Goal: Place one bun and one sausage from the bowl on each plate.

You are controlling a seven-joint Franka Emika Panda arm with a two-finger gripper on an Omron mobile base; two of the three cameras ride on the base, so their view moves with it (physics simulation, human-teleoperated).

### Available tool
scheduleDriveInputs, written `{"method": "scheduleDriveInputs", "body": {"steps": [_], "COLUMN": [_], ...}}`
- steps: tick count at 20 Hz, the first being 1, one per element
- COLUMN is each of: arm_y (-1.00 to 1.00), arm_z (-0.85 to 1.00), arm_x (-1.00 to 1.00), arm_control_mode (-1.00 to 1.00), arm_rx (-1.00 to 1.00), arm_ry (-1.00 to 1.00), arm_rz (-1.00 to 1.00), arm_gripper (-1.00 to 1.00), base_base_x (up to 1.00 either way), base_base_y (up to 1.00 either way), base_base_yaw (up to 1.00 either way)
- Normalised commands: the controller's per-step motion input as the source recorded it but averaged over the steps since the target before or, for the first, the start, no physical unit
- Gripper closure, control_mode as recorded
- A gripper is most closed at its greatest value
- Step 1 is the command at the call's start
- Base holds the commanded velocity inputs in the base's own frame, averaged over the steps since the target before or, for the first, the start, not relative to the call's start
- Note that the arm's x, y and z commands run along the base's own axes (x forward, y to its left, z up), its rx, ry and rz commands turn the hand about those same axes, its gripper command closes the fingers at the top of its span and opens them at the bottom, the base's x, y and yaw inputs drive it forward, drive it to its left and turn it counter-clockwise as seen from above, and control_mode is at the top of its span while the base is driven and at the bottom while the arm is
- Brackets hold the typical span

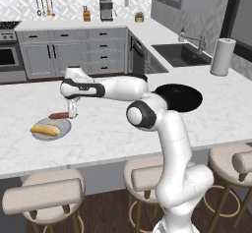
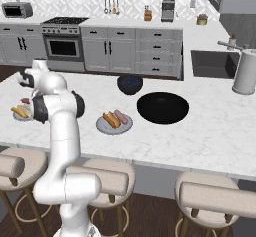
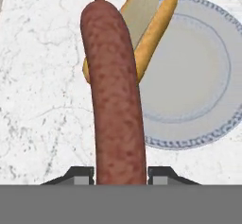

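Arm stretched far left over tabletop (image 1: 123, 133), hand pointing down above far edge of left plate (image 1: 63, 130). Fingers (image 3: 120, 175) clamped on sausage (image 3: 116, 100), held level, sticking out sideways just above plate rim. Bun (image 1: 45, 129) lying on that plate, beside and below held sausage. Second plate (image 2: 102, 127) near black bowl (image 2: 163, 107), carrying another bun (image 2: 110, 119) and another sausage (image 2: 121, 116) side by side. No readable writing.
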Motion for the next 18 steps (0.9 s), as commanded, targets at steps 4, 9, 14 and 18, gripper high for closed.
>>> {"method": "scheduleDriveInputs", "body": {"steps": [4,9,14,18], "arm_y": [0.33,0.28,0.15,0.00], "arm_z": [-0.70,-0.31,-0.01,0.00], "arm_x": [0.32,0.01,0.03,-0.04], "arm_control_mode": [-1.00,-1.00,-1.00,-1.00], "arm_rx": [0.00,0.00,0.00,0.00], "arm_ry": [0.00,0.00,0.01,0.01], "arm_rz": [-0.06,-0.06,-0.09,-0.10], "arm_gripper": [1.00,1.00,1.00,-1.00], "base_base_x": [0.00,0.00,0.00,0.00], "base_base_y": [0.00,0.00,0.00,0.00], "base_base_yaw": [0.00,0.00,0.00,0.00]}}
